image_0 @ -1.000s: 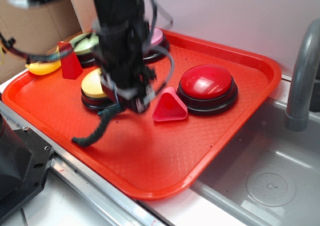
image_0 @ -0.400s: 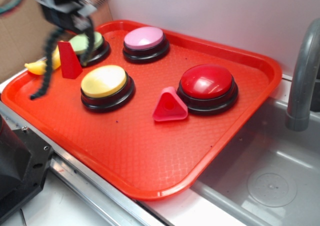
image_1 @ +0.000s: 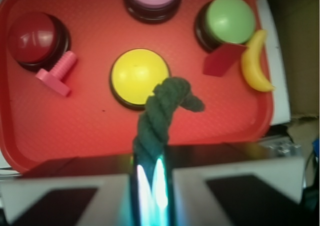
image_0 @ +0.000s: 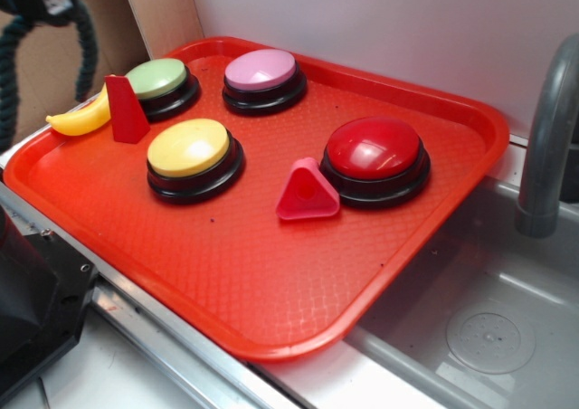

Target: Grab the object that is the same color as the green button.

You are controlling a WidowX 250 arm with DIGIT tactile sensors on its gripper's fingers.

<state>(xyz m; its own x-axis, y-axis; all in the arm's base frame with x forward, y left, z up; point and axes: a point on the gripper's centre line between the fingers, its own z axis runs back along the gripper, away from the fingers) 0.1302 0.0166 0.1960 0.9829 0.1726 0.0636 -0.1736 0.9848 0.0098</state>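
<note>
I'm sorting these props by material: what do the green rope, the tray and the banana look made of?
Rope: soft twisted fibre, likely cotton, with a matte, fuzzy surface and visible strands. Tray: moulded red plastic, going by its fine pebbled texture and rolled rim. Banana: smooth yellow plastic or rubber with a slight sheen; which one is unclear.

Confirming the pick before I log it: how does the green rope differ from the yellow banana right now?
The rope is dark green, twisted and held between the closed fingers of the gripper, lifted clear of the tray. The banana is smooth yellow and lies free at the tray's edge beside the green button. Both are elongated and curved.
</note>
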